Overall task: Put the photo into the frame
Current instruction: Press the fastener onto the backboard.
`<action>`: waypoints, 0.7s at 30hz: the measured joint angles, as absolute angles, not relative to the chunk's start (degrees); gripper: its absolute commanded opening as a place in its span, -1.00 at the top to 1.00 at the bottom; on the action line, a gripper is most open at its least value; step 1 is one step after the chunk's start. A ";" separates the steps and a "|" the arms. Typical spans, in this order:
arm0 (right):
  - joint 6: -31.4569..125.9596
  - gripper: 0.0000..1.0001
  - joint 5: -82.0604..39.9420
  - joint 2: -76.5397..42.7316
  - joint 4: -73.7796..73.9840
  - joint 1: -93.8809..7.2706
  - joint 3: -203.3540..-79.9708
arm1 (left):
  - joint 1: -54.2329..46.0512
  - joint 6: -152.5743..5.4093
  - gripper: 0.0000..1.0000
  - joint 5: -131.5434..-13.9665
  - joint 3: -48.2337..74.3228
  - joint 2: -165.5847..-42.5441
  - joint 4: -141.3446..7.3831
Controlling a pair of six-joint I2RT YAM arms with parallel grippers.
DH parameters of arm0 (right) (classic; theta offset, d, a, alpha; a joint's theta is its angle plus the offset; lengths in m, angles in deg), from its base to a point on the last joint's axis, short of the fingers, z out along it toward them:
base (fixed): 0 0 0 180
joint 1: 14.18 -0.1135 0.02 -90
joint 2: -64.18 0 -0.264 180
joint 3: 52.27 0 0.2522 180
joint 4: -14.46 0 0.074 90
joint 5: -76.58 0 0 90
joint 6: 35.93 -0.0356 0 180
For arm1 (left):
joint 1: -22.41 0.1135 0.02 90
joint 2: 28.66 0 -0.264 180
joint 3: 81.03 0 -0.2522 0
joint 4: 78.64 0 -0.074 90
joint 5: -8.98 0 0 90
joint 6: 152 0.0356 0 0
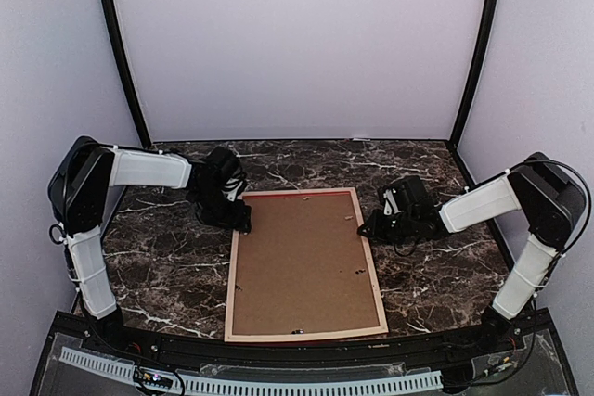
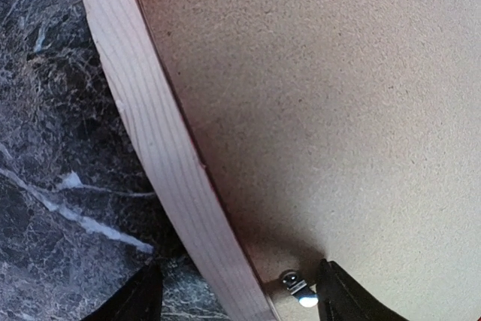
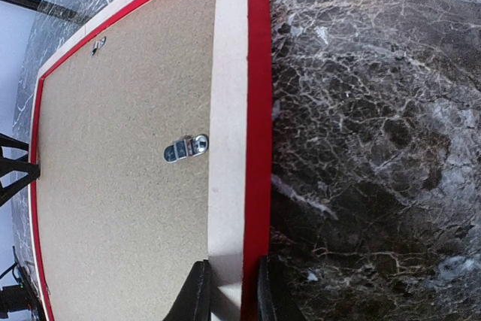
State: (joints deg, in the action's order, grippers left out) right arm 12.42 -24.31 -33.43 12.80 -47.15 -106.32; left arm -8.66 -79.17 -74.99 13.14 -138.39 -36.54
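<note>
From the top camera I am looking at the frame [image 1: 306, 333] lying face down in the middle of the dark marble tabletop [image 1: 158, 257]. Its pale wood rails are facing up and a brown backing board [image 1: 302, 261] is filling its opening. The left arm [image 1: 148, 169] is reaching in to the frame's far left corner, and the right arm [image 1: 478, 203] is reaching to the right rail near the far right corner.

On the left wrist camera the left jaws are standing released and wide. One finger [image 2: 139, 297] is hanging over the marble outside the rail and the other over the backing board [image 2: 338, 110], so they are straddling the frame [image 2: 161, 155] without gripping it. A small metal clip [image 2: 294, 285] is sitting on the board just beside the inner finger.

On the right wrist camera the right jaws are grasping the frame [image 3: 229, 110]. The two fingers [image 3: 197, 295] are pressing in on either side of its rail, one from the board side and one against the red outer edge. Another metal clip [image 3: 186, 148] is lying on the backing board [image 3: 120, 148] just beside that rail, farther along.
</note>
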 measured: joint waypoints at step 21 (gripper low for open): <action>12.44 1.00 -24.34 -33.43 12.77 -47.15 -106.32 | -8.73 -80.66 0.20 -72.61 15.30 -137.06 -37.30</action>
State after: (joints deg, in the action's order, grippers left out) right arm 12.44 -24.34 -33.43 12.77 -47.15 -106.32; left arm -8.73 -80.66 -72.61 15.30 -137.06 -37.30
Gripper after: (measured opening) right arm 0.162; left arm 0.444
